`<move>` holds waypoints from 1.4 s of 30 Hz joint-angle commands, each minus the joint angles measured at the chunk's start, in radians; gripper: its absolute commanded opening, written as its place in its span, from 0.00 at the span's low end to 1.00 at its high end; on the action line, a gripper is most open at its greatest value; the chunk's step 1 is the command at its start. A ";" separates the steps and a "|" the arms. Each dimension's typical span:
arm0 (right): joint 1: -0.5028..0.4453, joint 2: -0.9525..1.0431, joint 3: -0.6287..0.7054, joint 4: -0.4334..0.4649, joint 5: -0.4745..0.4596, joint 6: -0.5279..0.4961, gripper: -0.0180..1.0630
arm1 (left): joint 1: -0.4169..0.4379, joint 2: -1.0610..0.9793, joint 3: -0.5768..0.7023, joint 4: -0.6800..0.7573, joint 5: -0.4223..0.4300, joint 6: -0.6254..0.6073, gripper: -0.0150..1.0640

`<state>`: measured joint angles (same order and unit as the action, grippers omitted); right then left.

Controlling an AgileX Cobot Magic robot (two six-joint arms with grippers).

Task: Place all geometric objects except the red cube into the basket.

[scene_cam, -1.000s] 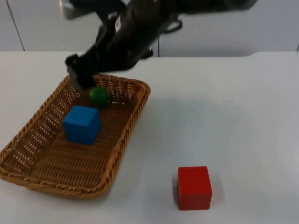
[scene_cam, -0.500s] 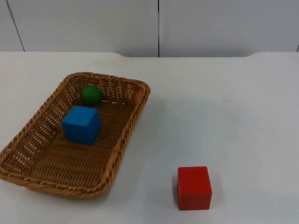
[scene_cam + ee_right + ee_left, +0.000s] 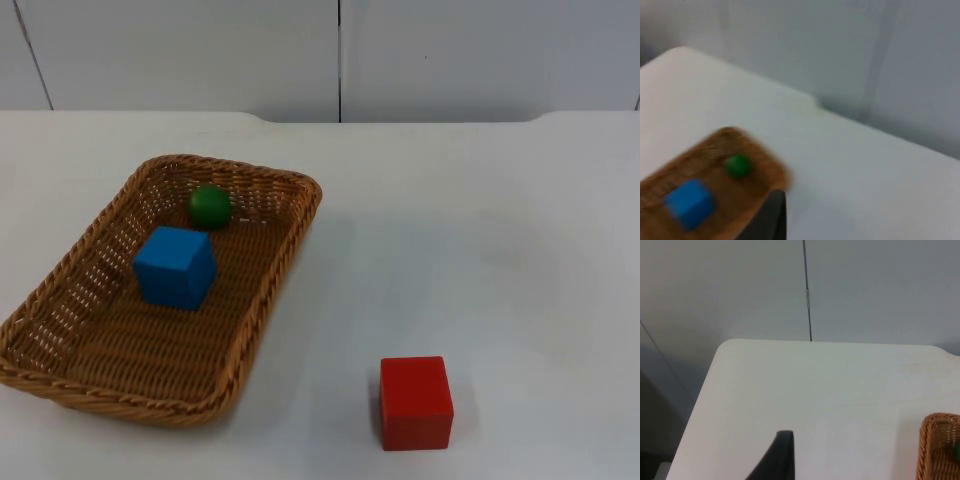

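Top view shows the woven wicker basket [image 3: 262,290] holding both a matte blue cube [image 3: 176,267] and a smooth green ball [image 3: 209,206], the ball lying near the far end wall and just beyond the cube. A red cube [image 3: 415,402], flat-faced and sharp-edged, sits on the white table [image 3: 480,230] well apart from the basket. By my judgement the sorting is complete and no further pick is called for. Left gripper [image 3: 777,457] sits off the basket's outer side, one dark fingertip visible with the rim beyond it; whether its jaws are spread or pressed together cannot be told. Right gripper [image 3: 771,215] hangs high, apparently nearer the basket's contents, which lie ahead and below it; its jaw state likewise cannot be determined.
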<state>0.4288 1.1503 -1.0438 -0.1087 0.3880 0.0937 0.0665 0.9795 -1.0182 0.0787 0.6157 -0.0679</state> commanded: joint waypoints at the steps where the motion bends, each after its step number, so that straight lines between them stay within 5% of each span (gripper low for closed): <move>1: -0.141 -0.027 0.004 -0.035 -0.003 -0.009 0.98 | 0.002 -0.003 -0.003 -0.014 -0.008 -0.008 0.98; 3: -0.302 -0.033 0.004 -0.020 -0.005 -0.046 0.98 | 0.002 -0.003 -0.003 -0.014 -0.008 -0.008 0.98; 5: -0.364 -0.033 0.004 0.013 -0.001 -0.069 0.98 | 0.002 -0.003 -0.003 -0.014 -0.008 -0.008 0.98; 9: -0.522 -0.033 0.004 0.248 0.005 -0.252 0.98 | 0.002 -0.003 -0.003 -0.014 -0.008 -0.008 0.98; 12: -0.511 -0.033 0.004 0.313 0.014 -0.363 0.98 | 0.002 -0.003 -0.003 -0.014 -0.023 -0.008 0.98; 22: -0.509 -0.080 0.004 0.291 -0.003 -0.359 0.98 | 0.002 -0.003 -0.003 0.001 -0.033 -0.033 0.98; 29: -0.509 -0.135 0.000 0.295 -0.001 -0.328 0.98 | 0.002 -0.010 -0.005 0.020 -0.123 -0.049 0.98; 42: -0.509 -0.569 0.000 0.267 0.105 -0.335 0.98 | 0.002 -0.378 -0.005 -0.044 -0.144 0.048 0.98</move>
<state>-0.0799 0.6030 -1.0394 0.1656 0.4735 -0.2280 0.0665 0.6208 -1.0182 0.0425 0.4824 -0.0419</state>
